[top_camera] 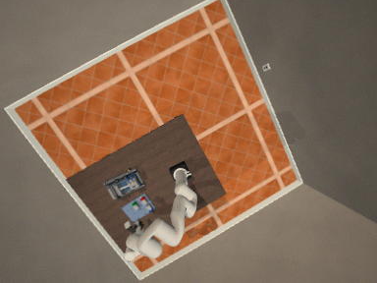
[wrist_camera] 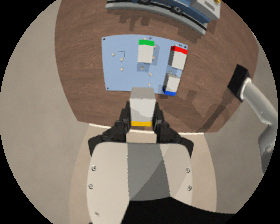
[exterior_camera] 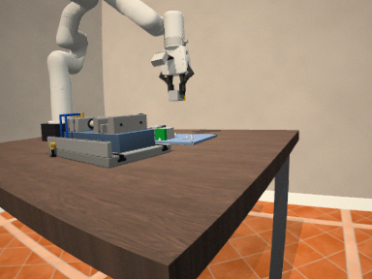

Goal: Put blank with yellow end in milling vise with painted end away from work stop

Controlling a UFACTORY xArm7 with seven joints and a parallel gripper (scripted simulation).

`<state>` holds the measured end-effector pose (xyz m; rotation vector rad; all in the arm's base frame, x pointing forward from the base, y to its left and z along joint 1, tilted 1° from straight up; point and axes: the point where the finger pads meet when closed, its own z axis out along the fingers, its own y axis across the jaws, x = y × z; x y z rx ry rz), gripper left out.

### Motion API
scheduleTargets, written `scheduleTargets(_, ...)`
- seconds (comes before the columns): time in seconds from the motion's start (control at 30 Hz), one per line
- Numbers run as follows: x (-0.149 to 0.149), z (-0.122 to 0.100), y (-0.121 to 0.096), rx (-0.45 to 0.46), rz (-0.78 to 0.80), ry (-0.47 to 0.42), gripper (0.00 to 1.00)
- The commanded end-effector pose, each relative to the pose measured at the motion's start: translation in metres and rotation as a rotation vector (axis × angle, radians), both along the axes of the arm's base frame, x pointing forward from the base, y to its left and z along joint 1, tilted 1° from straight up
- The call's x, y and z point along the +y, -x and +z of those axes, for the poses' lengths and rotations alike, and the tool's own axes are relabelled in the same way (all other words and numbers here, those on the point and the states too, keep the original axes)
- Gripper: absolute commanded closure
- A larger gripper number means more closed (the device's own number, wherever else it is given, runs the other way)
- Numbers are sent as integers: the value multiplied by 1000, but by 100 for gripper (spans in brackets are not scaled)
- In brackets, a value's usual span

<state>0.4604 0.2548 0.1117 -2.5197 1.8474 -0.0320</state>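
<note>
Your gripper (exterior_camera: 176, 88) is clamped on the blank with the yellow end (wrist_camera: 141, 111) — the dark fingers press on its two long sides, and the yellow band sits just at the fingertips in the wrist view. In the exterior view the blank hangs level from the tool, high in the air, well above the table (exterior_camera: 203, 174) and not touching anything.

Below the tool, you can see the pale blue infeed plate (wrist_camera: 119, 66) lying flat on the worktop. Three other blanks rest on it: one with a green end (wrist_camera: 146, 52), one with a red end (wrist_camera: 179, 57) and one with a blue end (wrist_camera: 170, 86). The red and blue ones lie in line, close to each other; the green one lies beside them, apart. All three sit inside the plate's edges.

Past the plate, further along the worktop, stands the milling vise (exterior_camera: 113, 126) on its grey raised plate (exterior_camera: 84, 150), just beside the infeed plate. Blue hoses (exterior_camera: 65, 119) rise at the vise's end away from the infeed plate. You cannot tell from these views what lies between the jaws.

The arm (top_camera: 167, 226) rises from a black block (top_camera: 180, 168) that sits on the table.
</note>
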Motion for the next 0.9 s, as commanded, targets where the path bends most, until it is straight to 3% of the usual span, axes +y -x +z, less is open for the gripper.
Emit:
scheduleTargets(0.0,1,2,-1,-4,126,0,100)
scheduleTargets(0.33,1,1,-1,-6,180,4,100)
scheduleTargets(0.63,1,1,-1,-6,387,9,100)
scheduleTargets(0.87,1,1,-1,-6,387,9,100)
